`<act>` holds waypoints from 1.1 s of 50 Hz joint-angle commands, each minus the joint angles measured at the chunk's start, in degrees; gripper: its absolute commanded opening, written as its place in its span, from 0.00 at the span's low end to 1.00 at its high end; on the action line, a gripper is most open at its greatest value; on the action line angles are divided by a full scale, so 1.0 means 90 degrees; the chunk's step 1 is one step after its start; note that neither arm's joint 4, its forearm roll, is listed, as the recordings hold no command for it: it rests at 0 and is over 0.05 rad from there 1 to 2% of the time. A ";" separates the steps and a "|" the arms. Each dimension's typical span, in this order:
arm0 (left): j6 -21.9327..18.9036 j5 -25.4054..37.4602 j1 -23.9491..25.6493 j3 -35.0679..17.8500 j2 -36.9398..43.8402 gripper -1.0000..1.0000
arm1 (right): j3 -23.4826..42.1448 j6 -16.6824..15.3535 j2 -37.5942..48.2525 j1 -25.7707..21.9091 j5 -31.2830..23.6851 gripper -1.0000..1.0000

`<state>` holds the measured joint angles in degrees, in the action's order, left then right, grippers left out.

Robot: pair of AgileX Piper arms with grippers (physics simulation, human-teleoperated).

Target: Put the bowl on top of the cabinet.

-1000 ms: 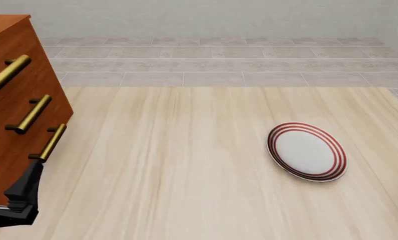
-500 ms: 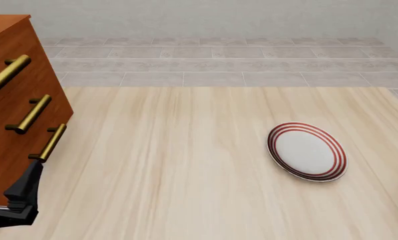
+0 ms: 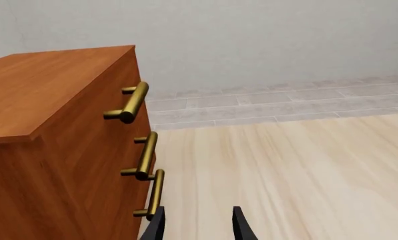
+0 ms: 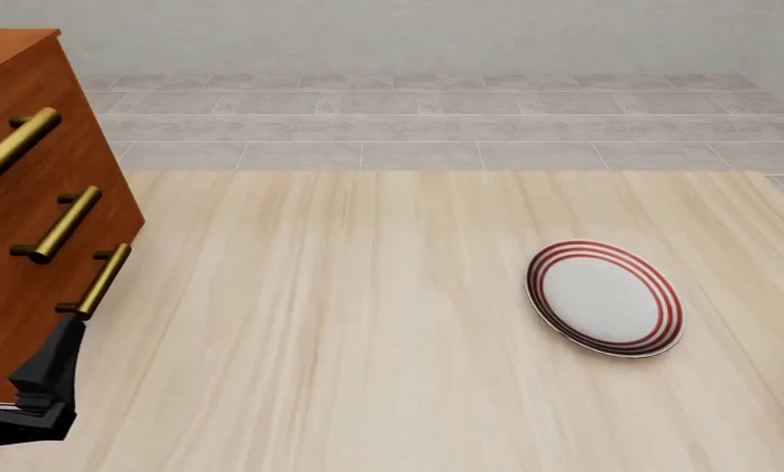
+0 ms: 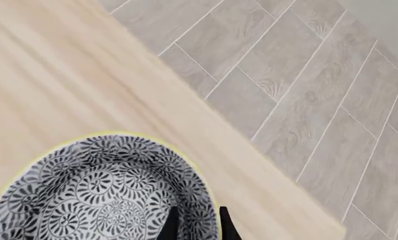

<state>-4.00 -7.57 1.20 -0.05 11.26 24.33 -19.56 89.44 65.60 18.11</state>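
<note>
The bowl (image 5: 99, 200), deep with a dense dark floral pattern and a pale rim, shows only in the right wrist view, resting on the light wood table close to its edge. My right gripper (image 5: 197, 226) straddles the bowl's rim, one finger inside and one outside, the narrow gap closed on the rim. The reddish-brown cabinet (image 4: 30, 197) with brass bar handles stands at the table's left; its top (image 3: 45, 90) is bare. My left gripper (image 3: 197, 227) is open and holds nothing, low beside the cabinet's front near the lowest handle (image 3: 155, 192). The right gripper and bowl are outside the front view.
A flat white plate with red rings (image 4: 604, 298) lies on the right part of the table. The table edge (image 5: 252, 165) runs just past the bowl, with grey tiled floor (image 5: 305, 90) beyond. A pale wall (image 4: 431, 34) stands behind.
</note>
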 commanded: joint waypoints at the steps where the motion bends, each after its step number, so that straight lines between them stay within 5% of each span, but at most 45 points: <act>1: -0.0002 0.0004 -0.0007 0.0000 -0.0011 1.00 | -0.0116 -0.0017 0.0221 -0.0143 0.0045 0.00; 13: -0.0006 0.0049 -0.0004 -0.0001 -0.0066 1.00 | -0.0151 0.0118 -0.0214 -0.0324 -0.0258 0.00; 42: -0.0002 0.0057 0.0012 0.0000 -0.0081 1.00 | 0.0317 0.0685 -0.2834 -0.1120 -0.2419 0.00; 55: 0.0011 0.0048 0.0009 0.0000 -0.0088 1.00 | 0.0565 0.0732 -0.3304 -0.1298 -0.2851 0.00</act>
<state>-4.00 -7.04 1.27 -0.05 10.42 27.46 -13.96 64.25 55.46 -3.56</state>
